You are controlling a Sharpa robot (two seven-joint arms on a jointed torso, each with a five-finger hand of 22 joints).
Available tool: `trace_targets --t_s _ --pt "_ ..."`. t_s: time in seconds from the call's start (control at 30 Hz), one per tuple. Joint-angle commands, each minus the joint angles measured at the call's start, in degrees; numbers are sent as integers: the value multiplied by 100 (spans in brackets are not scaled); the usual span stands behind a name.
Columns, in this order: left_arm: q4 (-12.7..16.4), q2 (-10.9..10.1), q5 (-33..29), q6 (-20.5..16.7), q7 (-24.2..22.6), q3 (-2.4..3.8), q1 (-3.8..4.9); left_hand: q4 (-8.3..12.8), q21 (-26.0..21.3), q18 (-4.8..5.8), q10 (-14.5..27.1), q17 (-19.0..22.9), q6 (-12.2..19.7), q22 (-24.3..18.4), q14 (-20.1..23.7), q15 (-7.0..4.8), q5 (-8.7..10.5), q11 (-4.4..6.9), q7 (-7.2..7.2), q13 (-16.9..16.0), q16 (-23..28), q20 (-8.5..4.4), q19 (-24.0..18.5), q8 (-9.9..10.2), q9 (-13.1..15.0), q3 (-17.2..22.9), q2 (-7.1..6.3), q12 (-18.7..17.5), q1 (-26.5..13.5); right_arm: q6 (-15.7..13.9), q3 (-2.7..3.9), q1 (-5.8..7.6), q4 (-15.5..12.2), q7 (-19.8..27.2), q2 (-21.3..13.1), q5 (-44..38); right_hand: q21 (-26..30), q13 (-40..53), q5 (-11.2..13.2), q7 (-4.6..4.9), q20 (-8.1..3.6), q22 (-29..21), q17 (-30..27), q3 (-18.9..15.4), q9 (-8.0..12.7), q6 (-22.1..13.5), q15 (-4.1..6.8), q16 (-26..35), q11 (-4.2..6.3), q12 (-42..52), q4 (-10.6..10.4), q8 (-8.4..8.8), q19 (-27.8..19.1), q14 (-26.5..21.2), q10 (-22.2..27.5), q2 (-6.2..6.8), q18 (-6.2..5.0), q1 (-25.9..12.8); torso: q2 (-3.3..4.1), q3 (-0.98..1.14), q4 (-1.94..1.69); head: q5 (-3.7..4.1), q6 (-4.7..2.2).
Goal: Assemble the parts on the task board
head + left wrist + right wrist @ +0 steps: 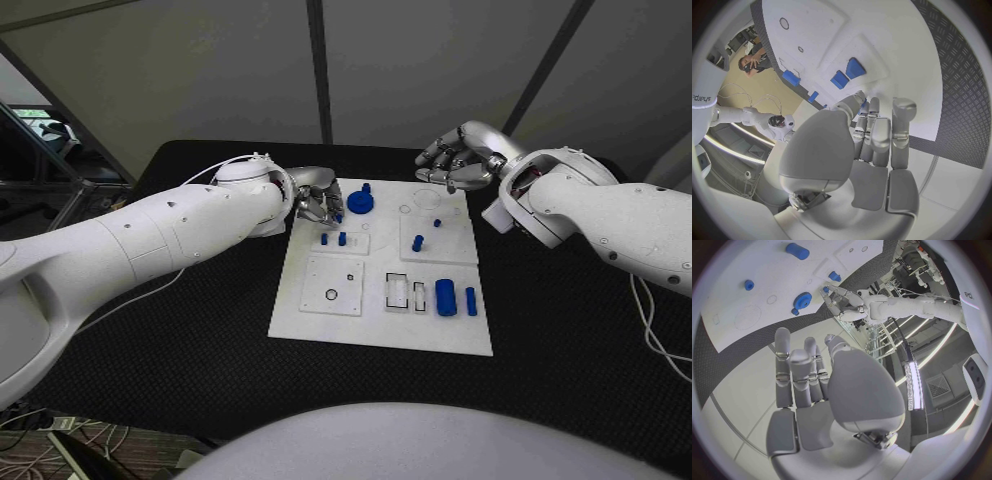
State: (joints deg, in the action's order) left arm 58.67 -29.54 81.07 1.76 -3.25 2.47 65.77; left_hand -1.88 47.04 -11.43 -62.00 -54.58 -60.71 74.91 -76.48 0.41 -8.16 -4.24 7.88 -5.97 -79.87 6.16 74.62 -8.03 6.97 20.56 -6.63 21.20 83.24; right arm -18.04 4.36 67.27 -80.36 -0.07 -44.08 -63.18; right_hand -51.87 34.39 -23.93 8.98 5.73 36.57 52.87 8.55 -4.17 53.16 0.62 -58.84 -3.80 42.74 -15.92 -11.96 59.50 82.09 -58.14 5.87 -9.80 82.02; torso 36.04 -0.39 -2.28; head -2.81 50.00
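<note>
The flat white rectangular task board (378, 330) is seen lying in the middle of the black tabletop (577, 360), its long axis running from 6 to 12 o'clock in the head view. Small blue plastic parts are carried on it: a round blue gear-like piece (361, 202) near the board's 11 o'clock corner, two short blue pegs (333, 239) just below it, a small blue peg (417, 242) and a smaller blue stud (437, 224) toward the centre right, and a thick blue cylinder (446, 298) with a thin blue bar (472, 301) just beside it at about 4 o'clock. Raised white square plates with holes and slots are set into the board.

The silver left hand (317, 204) is held at the board's 10 o'clock edge, close to the gear-like piece; its fingers are mostly closed and a small blue peg is seen pinched at their tips. The silver right hand (459, 158) is held above the board's 1 o'clock corner, fingers apart and released, holding nothing.

The tabletop is matte black, and in the wrist views a ribbed black mat (954, 75) is shown around the board. Behind the tabletop, grey panelled walls (418, 60) with dark dividing strips are seen.
</note>
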Motion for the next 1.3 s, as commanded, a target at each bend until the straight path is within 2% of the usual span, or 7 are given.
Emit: trace_targets --t_s 0.03,0.23,0.57,0.7,0.9,1.3 --pt "14 -8 -6 -2 13 3 9 5 -27 411 -46 5 -32 543 -2 -5 12 0 -12 -9 1 6 -20 24 0 36 -11 -36 -12 -20 4 8 -2 39 5 13 30 -5 -24 -14 2 -2 3 30 2 11 -3 22 4 -25 -1 -39 -13 -35 -47 18 -40 15 -2 -2 -2 -8 0" --pt "27 -10 -6 17 -3 3 9 8 -27 411 -48 7 -33 543 0 -4 13 -1 -11 -9 2 6 -21 27 -1 37 -13 -40 -11 -13 4 8 0 37 6 13 30 -5 -24 -14 2 -2 3 30 2 11 -3 22 4 -25 -1 -39 -13 -35 -47 18 -40 15 -2 4 -3 -9 0" --pt "24 -13 -7 79 17 3 9 12 -50 408 -40 29 -16 537 13 2 18 -13 1 -9 10 10 -37 53 -8 33 -36 -68 -28 -4 4 8 1 32 2 13 30 -5 -24 -14 2 -2 3 30 2 11 -3 22 4 -25 -1 -39 -13 -35 -47 18 -40 15 0 2 0 -14 0" --pt "33 -13 -10 112 41 3 9 -7 -75 409 -20 67 108 528 37 29 23 -43 37 -10 22 29 -62 164 -49 -8 -110 -132 -111 -1 4 8 2 29 1 13 48 -28 -32 -16 1 -19 -6 39 3 14 -1 41 6 -35 -2 -43 -12 -32 -57 24 -42 10 1 1 -1 -12 0" --pt "36 -12 -12 141 67 3 9 -12 -80 407 -34 83 225 525 47 42 22 -57 64 -20 23 44 -75 274 -94 -33 -154 -177 -149 2 4 8 3 28 0 13 48 -28 -32 -16 1 -19 -6 39 3 14 -1 41 6 -35 -2 -43 -12 -32 -57 24 -42 10 0 2 -2 -18 0" --pt "38 -12 -13 144 75 3 6 -12 -57 408 -73 86 333 529 49 51 20 -64 88 -35 18 56 -73 377 -146 -39 -171 -216 -160 8 4 8 9 27 1 13 48 -28 -32 -16 1 -19 -6 39 3 14 -1 41 6 -35 -2 -43 -12 -32 -57 24 -42 10 2 4 -1 -29 0"
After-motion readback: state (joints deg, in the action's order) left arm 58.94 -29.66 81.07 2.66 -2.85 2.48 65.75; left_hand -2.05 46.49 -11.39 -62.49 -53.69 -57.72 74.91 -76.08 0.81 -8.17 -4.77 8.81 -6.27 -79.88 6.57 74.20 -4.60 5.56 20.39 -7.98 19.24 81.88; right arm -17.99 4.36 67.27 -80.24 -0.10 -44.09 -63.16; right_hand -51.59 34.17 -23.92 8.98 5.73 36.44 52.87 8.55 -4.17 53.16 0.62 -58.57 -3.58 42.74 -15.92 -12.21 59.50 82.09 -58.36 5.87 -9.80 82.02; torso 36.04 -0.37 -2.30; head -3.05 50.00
